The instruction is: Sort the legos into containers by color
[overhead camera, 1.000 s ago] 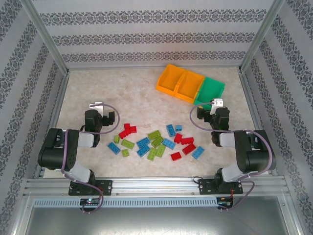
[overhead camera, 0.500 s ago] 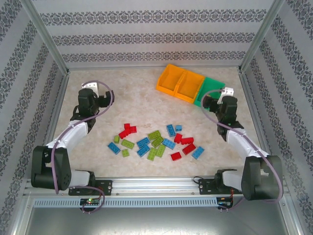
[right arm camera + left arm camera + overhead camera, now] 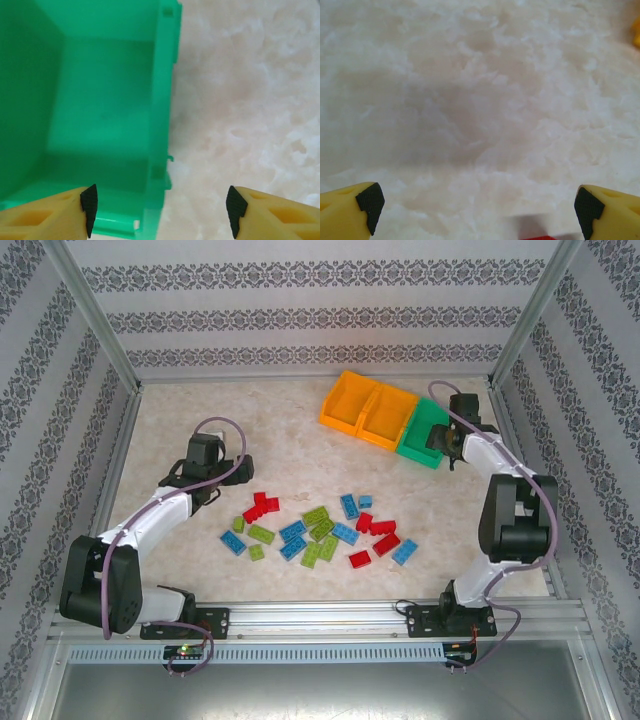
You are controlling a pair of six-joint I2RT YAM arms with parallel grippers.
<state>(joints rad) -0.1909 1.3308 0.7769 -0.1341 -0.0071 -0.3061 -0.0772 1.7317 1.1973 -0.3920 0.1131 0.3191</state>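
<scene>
The legos lie scattered across the near middle of the table: a red cluster (image 3: 262,506), lime green ones (image 3: 316,521) and blue ones (image 3: 347,506). Three joined containers sit at the back right, two orange (image 3: 350,400) (image 3: 385,416) and one green (image 3: 428,428). My left gripper (image 3: 238,466) is open above bare table, just behind the red cluster; a red brick's edge (image 3: 540,237) peeks in at the bottom of the left wrist view between the open jaws (image 3: 475,205). My right gripper (image 3: 443,443) is open and empty, straddling the near right corner of the green bin (image 3: 100,110), whose inside looks empty.
Metal frame rails (image 3: 120,440) and patterned walls enclose the marble-look table (image 3: 250,420). The back left of the table is bare. More red bricks (image 3: 380,535) and a blue one (image 3: 405,552) lie toward the right of the pile.
Both arms have unfolded from near their bases. The left gripper reached out and rose behind the red bricks. The right gripper swung up to the green bin's right corner.
</scene>
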